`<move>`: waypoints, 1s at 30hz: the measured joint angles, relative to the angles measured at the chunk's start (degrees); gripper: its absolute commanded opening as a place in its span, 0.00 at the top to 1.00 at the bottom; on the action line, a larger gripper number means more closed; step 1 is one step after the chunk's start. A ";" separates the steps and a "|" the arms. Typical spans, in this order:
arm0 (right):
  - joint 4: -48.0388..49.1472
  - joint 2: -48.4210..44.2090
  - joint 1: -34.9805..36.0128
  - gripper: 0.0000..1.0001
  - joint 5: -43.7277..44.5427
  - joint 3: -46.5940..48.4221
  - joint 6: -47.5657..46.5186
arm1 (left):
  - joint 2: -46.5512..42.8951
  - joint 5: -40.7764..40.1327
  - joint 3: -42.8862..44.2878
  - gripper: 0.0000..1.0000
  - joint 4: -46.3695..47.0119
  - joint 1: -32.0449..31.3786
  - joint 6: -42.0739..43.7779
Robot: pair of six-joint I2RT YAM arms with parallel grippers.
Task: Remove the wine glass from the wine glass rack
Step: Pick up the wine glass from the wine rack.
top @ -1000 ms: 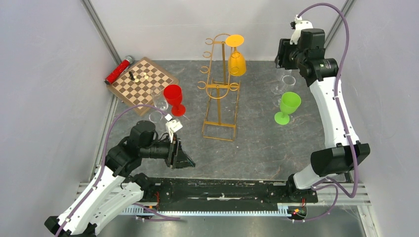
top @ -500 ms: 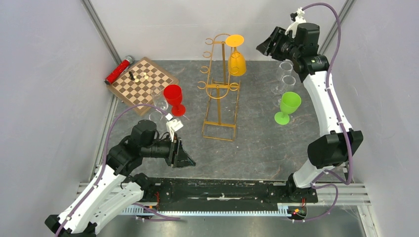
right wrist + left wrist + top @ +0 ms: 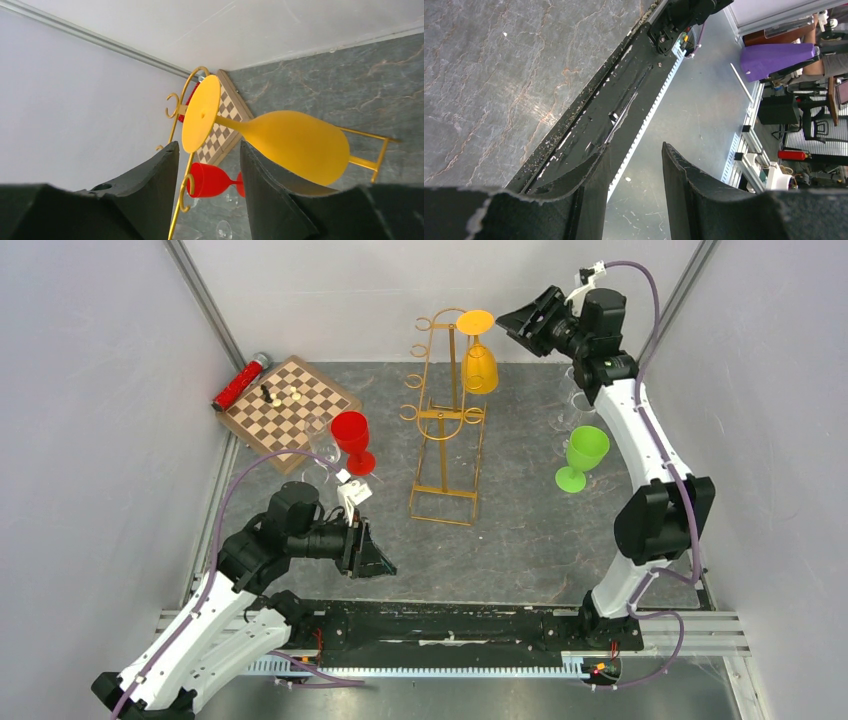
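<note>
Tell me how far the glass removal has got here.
Done: nothing; the yellow wine glass hangs upside down on the wine glass rack. In hand: the right end effector, open, faces its foot, not gripping. To do: grasp it and lift it clear.

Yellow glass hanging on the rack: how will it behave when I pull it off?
The glass looks like opaque plastic, probably light, not brittle. Hung upside down by its foot, it may swing. The thin wire rack could tip if it snags.
</note>
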 measured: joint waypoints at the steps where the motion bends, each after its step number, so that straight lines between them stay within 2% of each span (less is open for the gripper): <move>1: 0.90 0.70 0.04 0.51 -0.17 0.00 1.33 | 0.02 -0.11 0.00 0.51 0.00 0.00 0.00; 20: 8.83 7.23 0.72 0.63 -1.27 0.37 11.50 | 0.61 -1.46 0.00 0.51 -0.04 0.00 -0.02; 25: 9.92 7.74 1.01 0.72 -1.38 0.72 12.57 | 0.57 -1.90 0.00 0.51 -0.04 0.00 -0.02; 30: 10.84 7.76 1.07 0.86 -1.42 0.79 13.27 | 0.57 -2.43 0.00 0.51 -0.04 0.00 -0.02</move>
